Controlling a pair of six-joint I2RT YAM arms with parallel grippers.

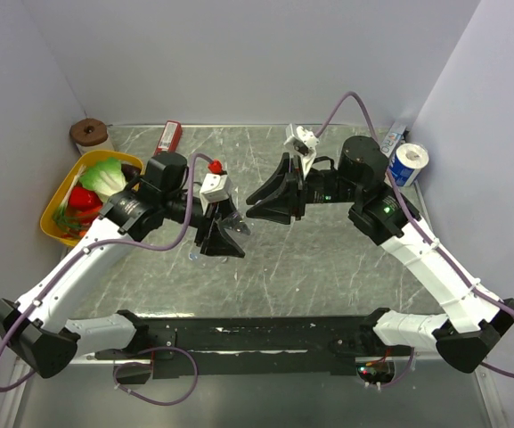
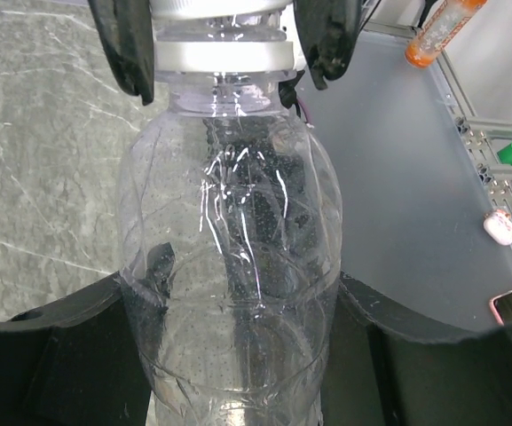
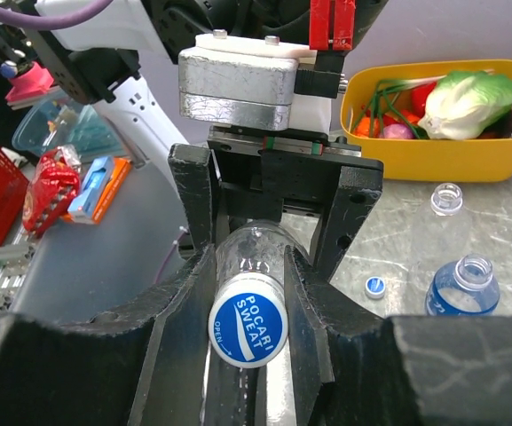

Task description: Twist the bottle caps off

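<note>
**Two-arm grip on a capped bottle, three views.** The left gripper and right gripper face each other over the middle of the tabletop, with one clear bottle held between them.

*Left wrist view.* The left jaws are closed on the lower body of the bottle, one dark finger pressing on each side. At the top of the view the right arm's fingers flank the neck. The cap sits on the neck, and its side wall shows white.

*Right wrist view.* The right jaws stand narrow and pinch the same cap by its rim. Its blue top, printed in white lettering, faces the camera. Behind it the bottle's body runs back into the left jaws.

*Other task items.* To the right of the right jaws, a loose cap lies flat on the tabletop. Just beside it stands a labelled bottle, blue-banded and with an open neck. A bare bottle, also uncapped, stands farther back near the yellow bin.

*Surroundings.* The bin holds toy vegetables and sits at the left edge in the top view. A red box lies at the back edge, and a toilet roll is in the back right corner.
</note>
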